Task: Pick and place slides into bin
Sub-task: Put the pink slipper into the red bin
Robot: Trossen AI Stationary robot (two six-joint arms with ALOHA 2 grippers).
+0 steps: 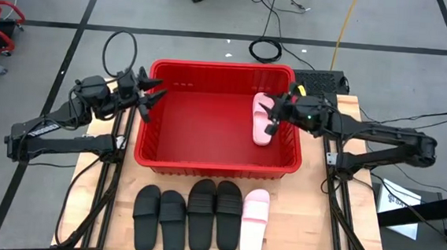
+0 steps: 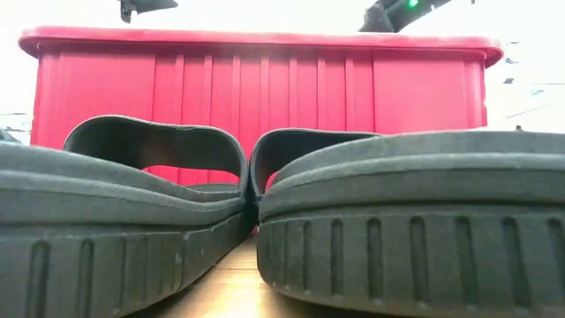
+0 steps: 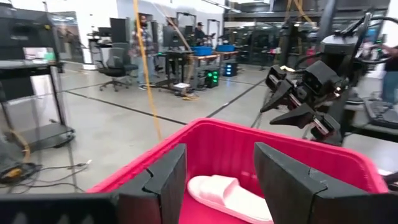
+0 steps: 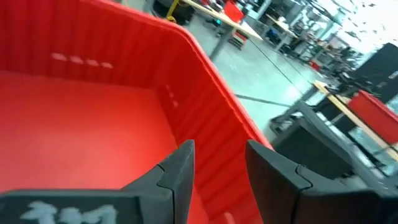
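Pale pink slide (image 1: 262,118) lies inside the red bin (image 1: 147,147), against its right wall.
Foam-light and bendy by the look of it, so best pinched across the wide strap. The right gripper (image 1: 276,113) hangs just above it, jaws spread and empty; the left gripper (image 1: 153,95) waits over the left rim, jaws spread. Four black slides (image 1: 187,215) and one pink slide (image 1: 254,212) line the table's front edge.

Low view: two black slides (image 2: 265,221) fill the foreground, hiding the bin (image 2: 265,79) base; both arms cropped above.
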